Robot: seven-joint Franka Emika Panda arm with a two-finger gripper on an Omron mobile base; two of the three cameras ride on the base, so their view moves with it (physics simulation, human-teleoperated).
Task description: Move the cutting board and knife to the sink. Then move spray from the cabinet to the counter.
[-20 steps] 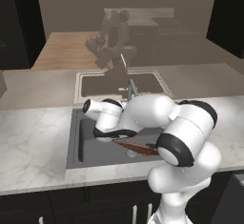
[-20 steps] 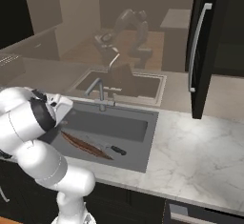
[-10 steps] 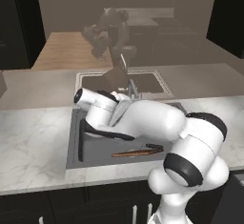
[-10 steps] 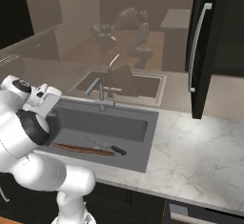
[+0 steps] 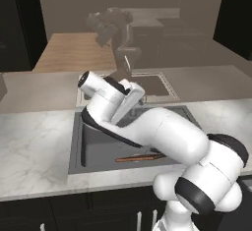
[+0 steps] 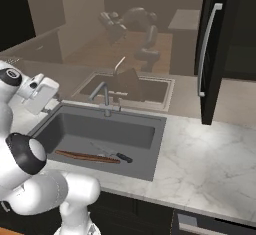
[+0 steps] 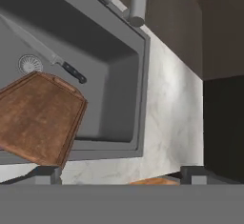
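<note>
**Kitchen sink station: board and knife in basin, pincer wide and empty**

Marble tabletop [image 6: 210, 164] runs across the front, with the sink [image 6: 150, 151] cut into it. Behind it a glossy wall panel mirrors the arm and faucet.

Cabinet [image 6: 220, 54]: tall, near-black, on the right side in the right base view, long silver bar handle [image 6: 206, 49] vertical on its door. Door looks open. Spray can't be made out.

Arm: white body rises from the lower right of the left base view and bends over the sink, with the wrist up above the basin's left rear part. In the right base view the hand sits at the left edge, above the sink's left rim.

Sink: grey rectangular basin, faucet [image 6: 103, 98] at the middle of the rear rim, drain [image 7: 30, 64] in the floor.

Board [image 7: 38, 118]: reddish-brown, inside the basin toward the front wall. Base views show it as a thin edge-on strip [image 5: 140, 157] low in the basin. Whether it lies fully flat or is propped, can't tell.

Knife [image 7: 50, 56]: on the basin floor just beside the board, black handle near the board's handle end, blade running past the drain.

Pincer [image 7: 116, 178]: fingers spread wide, nothing between them, well above board and knife.
</note>
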